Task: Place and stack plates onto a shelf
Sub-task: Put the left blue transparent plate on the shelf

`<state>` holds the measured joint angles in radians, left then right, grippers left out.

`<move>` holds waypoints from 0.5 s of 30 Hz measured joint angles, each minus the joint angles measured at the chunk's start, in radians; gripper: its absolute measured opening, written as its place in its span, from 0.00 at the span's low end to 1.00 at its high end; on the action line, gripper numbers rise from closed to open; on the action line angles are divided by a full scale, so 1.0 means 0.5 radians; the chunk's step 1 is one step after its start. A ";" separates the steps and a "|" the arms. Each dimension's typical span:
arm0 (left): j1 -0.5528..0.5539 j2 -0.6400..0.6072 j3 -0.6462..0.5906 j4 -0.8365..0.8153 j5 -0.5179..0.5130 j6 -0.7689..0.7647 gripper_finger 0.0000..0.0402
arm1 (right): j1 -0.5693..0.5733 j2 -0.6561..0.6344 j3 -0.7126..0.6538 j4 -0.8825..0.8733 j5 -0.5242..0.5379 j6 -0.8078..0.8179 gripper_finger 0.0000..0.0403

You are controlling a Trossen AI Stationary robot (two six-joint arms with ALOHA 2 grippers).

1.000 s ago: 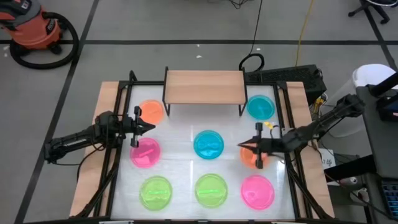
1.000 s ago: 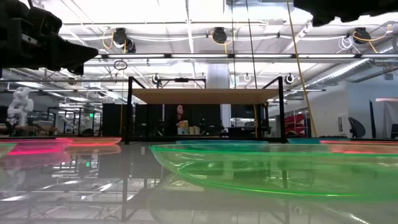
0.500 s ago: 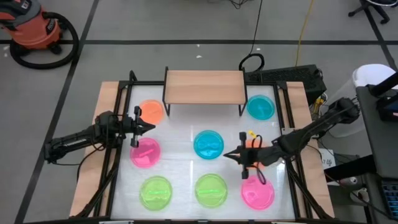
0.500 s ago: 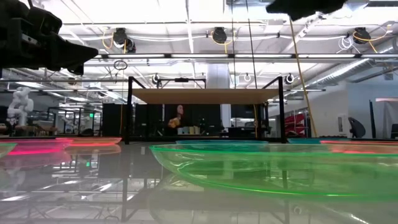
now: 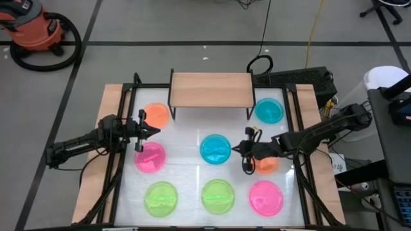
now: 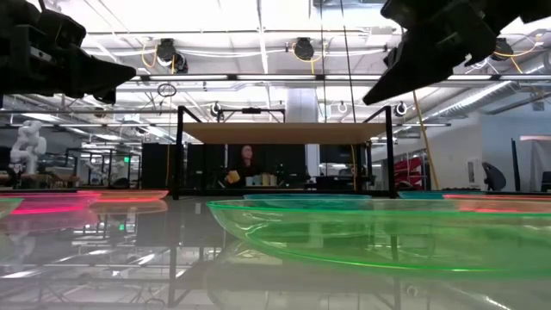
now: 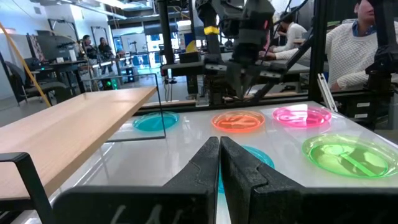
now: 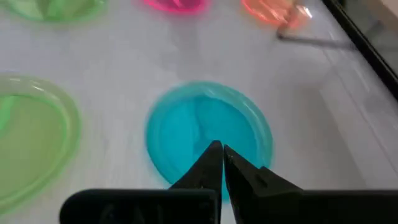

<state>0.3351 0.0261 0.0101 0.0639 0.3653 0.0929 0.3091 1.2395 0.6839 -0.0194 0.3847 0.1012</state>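
Observation:
Eight small translucent plates lie flat on the white tabletop. The middle blue plate (image 5: 216,149) (image 8: 199,124) sits in the centre. My right gripper (image 5: 235,150) (image 8: 219,149) is shut and hovers over that plate's right rim, raised off the table (image 6: 368,99). Its arm covers part of an orange plate (image 5: 267,165). My left gripper (image 5: 157,131) (image 7: 219,142) is shut and waits in the air between another orange plate (image 5: 155,115) and a pink plate (image 5: 149,157). The light-wood shelf (image 5: 210,88) (image 7: 74,118) stands on black legs at the far edge, with nothing on its board.
Another blue plate (image 5: 268,110) lies right of the shelf. Two green plates (image 5: 160,197) (image 5: 218,194) and a pink plate (image 5: 265,197) line the near edge. Black frame rails (image 5: 121,128) run along both table sides. People sit beyond the table (image 7: 348,43).
My right gripper has swung from over the right orange plate toward the table's left, reaching the middle blue plate's right rim, and has come down lower. Its fingers have stayed shut. No plate has moved.

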 joint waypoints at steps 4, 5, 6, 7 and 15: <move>0.000 0.000 0.000 0.000 0.000 0.000 0.05 | -0.014 0.070 -0.134 0.391 -0.155 -0.204 0.02; -0.001 0.000 0.001 -0.001 0.000 0.000 0.05 | -0.014 0.091 -0.160 0.437 -0.162 -0.215 0.04; 0.000 0.000 0.001 -0.001 0.000 0.000 0.05 | -0.015 0.113 -0.185 0.468 -0.168 -0.218 0.06; 0.000 0.000 0.001 -0.001 0.000 0.000 0.05 | -0.015 0.140 -0.205 0.489 -0.169 -0.215 0.08; 0.000 0.000 0.001 -0.001 0.000 0.000 0.05 | -0.018 0.410 -0.256 0.613 -0.153 -0.179 0.32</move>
<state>0.3351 0.0259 0.0105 0.0635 0.3653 0.0929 0.3000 1.4447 0.5560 0.2869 0.3084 0.0115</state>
